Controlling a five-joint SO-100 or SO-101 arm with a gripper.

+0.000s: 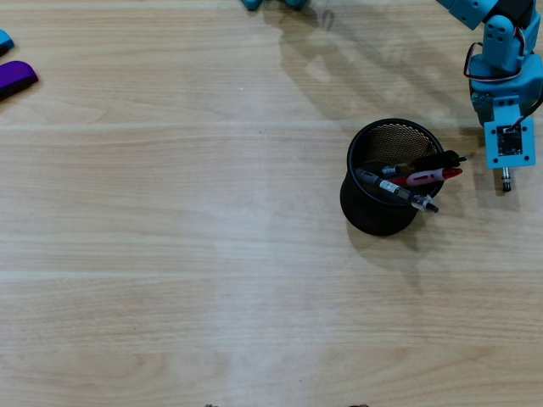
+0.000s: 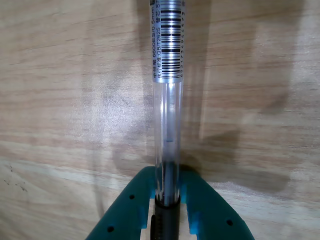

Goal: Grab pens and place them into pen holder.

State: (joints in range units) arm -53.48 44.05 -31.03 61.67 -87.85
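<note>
My gripper (image 2: 167, 176) is shut on a clear-barrelled pen (image 2: 168, 100) with a barcode label, which runs up the middle of the wrist view above the wood table. In the overhead view the arm (image 1: 507, 102) is at the right edge, and only the pen's end (image 1: 506, 181) sticks out below the wrist module, right of the holder. The fingers are hidden there. The black wire-mesh pen holder (image 1: 372, 216) stands right of centre. It holds three pens that lean to the right: a black one (image 1: 431, 161), a red-and-clear one (image 1: 431, 176) and a clear one with grey ends (image 1: 395, 190).
A purple object (image 1: 15, 78) lies at the left edge, with a teal piece (image 1: 4, 39) above it. Teal parts (image 1: 271, 3) show at the top edge. The rest is light wood tabletop (image 1: 170, 254).
</note>
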